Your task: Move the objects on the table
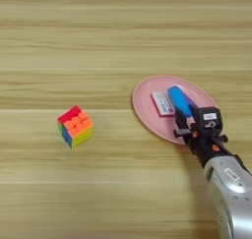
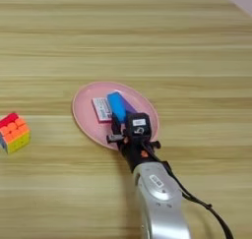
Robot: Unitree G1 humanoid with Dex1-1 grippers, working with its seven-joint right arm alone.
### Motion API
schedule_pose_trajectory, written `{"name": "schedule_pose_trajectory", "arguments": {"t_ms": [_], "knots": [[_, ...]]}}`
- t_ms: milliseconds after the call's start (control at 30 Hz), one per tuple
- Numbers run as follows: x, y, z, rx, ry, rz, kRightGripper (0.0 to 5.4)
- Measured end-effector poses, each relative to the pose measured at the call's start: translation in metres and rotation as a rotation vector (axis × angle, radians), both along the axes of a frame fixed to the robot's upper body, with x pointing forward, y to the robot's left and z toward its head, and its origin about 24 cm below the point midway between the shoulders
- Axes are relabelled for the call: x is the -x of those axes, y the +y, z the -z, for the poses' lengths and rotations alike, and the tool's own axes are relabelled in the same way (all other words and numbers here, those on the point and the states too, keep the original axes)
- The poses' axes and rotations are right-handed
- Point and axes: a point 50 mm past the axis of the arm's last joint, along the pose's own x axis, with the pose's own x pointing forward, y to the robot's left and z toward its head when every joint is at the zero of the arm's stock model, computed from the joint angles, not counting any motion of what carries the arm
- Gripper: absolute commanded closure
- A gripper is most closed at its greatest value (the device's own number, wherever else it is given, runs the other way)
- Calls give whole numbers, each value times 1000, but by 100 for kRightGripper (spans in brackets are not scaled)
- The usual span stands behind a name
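My right arm's black two-fingered gripper [image 1: 181, 116] hangs over the near part of the round pink plate [image 1: 145, 110], clamped on the small flat bright-blue rectangular block [image 1: 178, 100], which points away from me above the dish. A small pink-and-white card [image 1: 161, 103] lies on the plate just left of the block. The multicoloured 3x3 puzzle cube [image 1: 75, 126] sits well apart to the left on the light wood-grain table [image 1: 98, 46]. I'd lower gently, keep the block clear of the card, and part the fingers only once it rests flat.
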Motion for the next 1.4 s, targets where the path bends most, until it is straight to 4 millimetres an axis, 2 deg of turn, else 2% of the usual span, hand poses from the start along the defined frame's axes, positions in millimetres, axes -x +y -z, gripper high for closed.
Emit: {"name": "schedule_pose_trajectory", "arguments": {"t_ms": [300,800,1300,1400], "knots": [[3,-17,-1,34,53,49,401],[6,-8,8,17,117,-13,401],[5,-10,14,32,154,-8,401],[5,-11,14,37,155,-5,336]]}}
